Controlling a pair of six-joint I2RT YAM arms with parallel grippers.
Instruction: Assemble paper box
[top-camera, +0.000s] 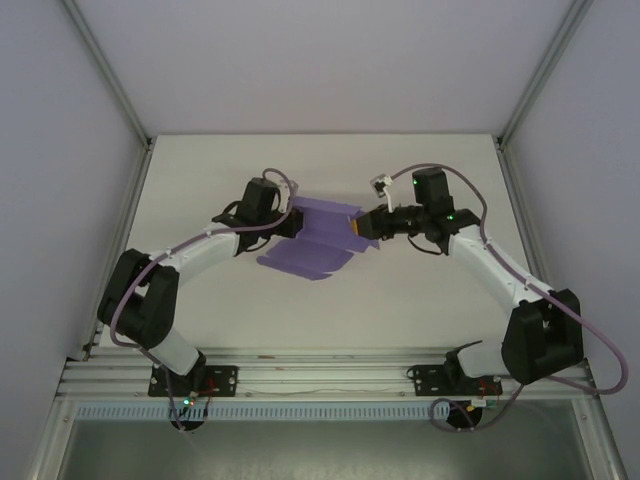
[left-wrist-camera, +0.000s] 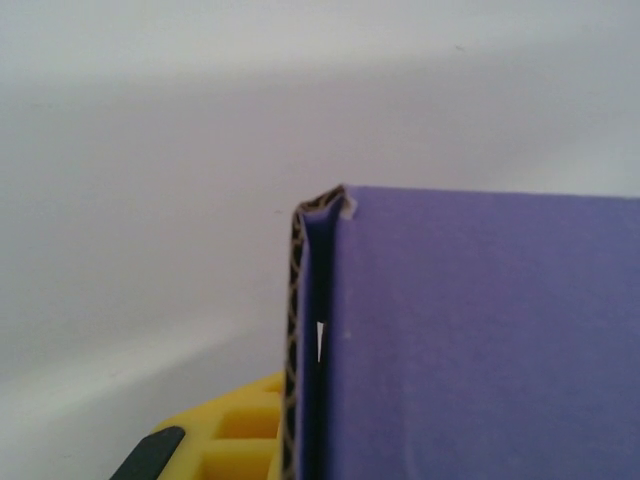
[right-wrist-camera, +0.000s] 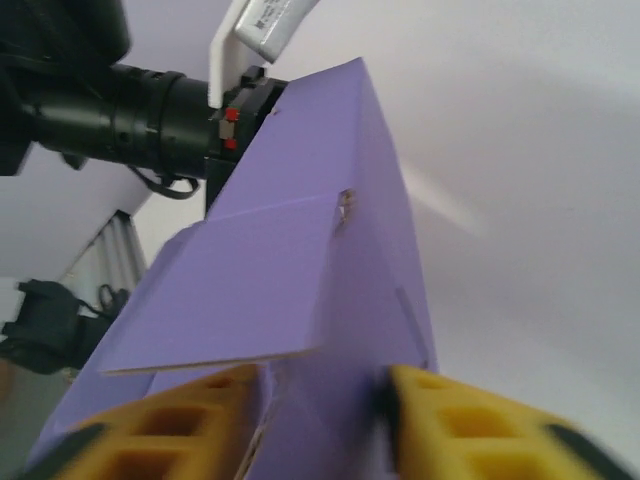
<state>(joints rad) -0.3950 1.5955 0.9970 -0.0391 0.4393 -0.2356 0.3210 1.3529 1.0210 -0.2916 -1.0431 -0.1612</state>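
Top external view, from the near edge outward: the two arm bases (top-camera: 190, 385) sit on a metal rail (top-camera: 320, 375), and the arms bow out over the white desk (top-camera: 420, 310) to meet near its middle. Between them is the box (top-camera: 315, 245), a purple sheet partly folded, with creased panels fanning toward the near left and one panel raised between the two tools. The left tool (top-camera: 288, 222) is at the box's left edge and the right tool (top-camera: 362, 228) is at its right edge, so they face each other. On the left wrist view, a yellow finger (left-wrist-camera: 235, 440) lies low beside the box's folded corner, where a brown corrugated edge shows. The purple face rises close to the lens, and the left tool is clenched on that edge. On the right wrist view, two yellow fingers (right-wrist-camera: 170, 430) straddle a purple fold, and the panel runs away toward the left arm's black wrist (right-wrist-camera: 110, 100). Blur hides whether the fingers press it, so I cannot tell if the right tool is grasping or released.
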